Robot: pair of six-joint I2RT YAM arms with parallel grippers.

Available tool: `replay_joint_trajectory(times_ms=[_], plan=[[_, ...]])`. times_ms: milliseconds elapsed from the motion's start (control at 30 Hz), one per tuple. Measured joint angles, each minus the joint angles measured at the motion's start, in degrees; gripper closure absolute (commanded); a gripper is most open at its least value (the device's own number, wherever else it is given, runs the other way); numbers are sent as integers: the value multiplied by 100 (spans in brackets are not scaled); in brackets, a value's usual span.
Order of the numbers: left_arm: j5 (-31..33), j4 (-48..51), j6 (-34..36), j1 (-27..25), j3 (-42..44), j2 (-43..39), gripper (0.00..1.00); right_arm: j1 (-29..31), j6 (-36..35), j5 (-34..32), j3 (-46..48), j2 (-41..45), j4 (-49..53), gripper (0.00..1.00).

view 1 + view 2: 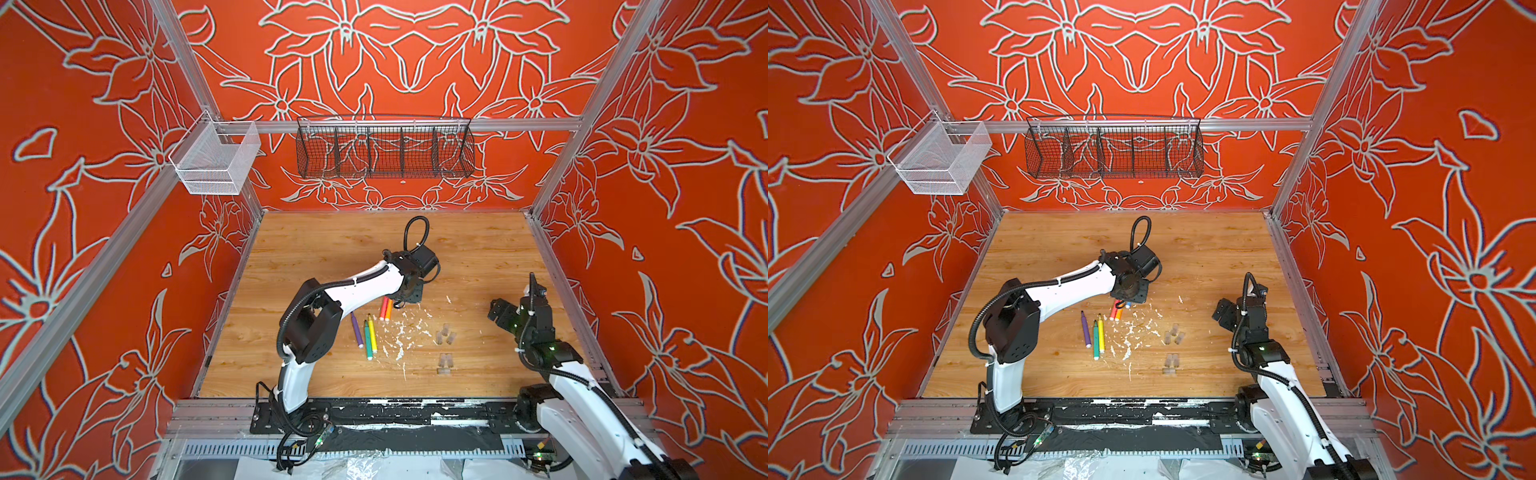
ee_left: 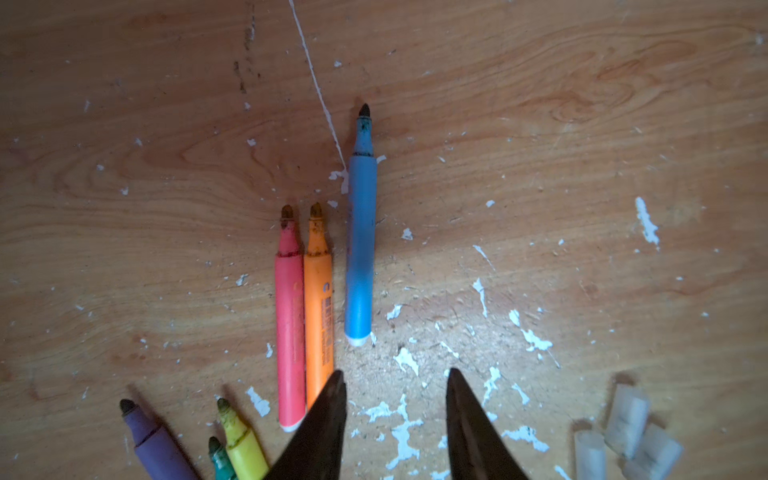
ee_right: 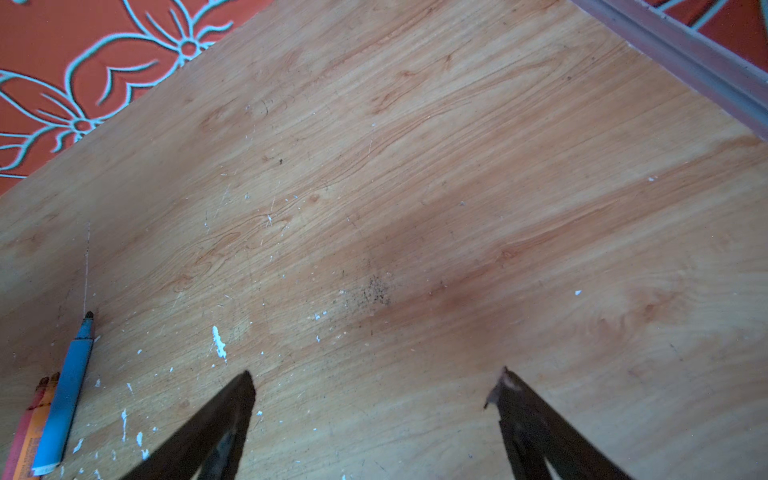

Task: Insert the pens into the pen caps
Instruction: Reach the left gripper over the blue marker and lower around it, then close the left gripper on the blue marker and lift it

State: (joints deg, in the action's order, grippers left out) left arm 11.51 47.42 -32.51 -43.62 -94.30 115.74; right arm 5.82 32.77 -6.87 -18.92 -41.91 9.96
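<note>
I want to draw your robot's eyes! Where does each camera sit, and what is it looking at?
Both top views: high above the front edge, looking down on the table; the left arm and right arm show.
Left wrist: on the left arm, looking down at the pens; the open left gripper shows.
Right wrist: on the right arm, looking along bare table towards the wall; the open right gripper shows.
Shared: both wrist views show the blue pen.

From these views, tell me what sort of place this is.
Probably a robot test booth: two arms mounted on a rail at a wooden tabletop's edge, an aluminium frame with red floral walls around it, and wire baskets hung on that frame.
</note>
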Motion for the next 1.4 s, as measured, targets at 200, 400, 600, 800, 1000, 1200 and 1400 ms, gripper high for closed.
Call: replay_joint_trajectory(times_ms=[200,400,600,800,1000,1200,1400], plan=[[0,177,24,114,-345,415,64,0,-2,2,0,4,-24,8],[-24,221,79,271,-396,551,64,0,-4,4,0,-15,-39,8],[-199,221,149,389,-402,715,67,0,-7,4,0,-79,-39,8],[-382,216,184,396,-511,951,68,0,-9,4,0,-81,-39,8],[-472,216,184,417,-586,1102,70,0,-11,7,-2,-83,-42,8],[-592,195,175,459,-621,1163,79,0,-13,7,-13,-85,-46,8],[-625,201,136,479,-621,1163,90,0,-15,7,-22,-87,-55,8]])
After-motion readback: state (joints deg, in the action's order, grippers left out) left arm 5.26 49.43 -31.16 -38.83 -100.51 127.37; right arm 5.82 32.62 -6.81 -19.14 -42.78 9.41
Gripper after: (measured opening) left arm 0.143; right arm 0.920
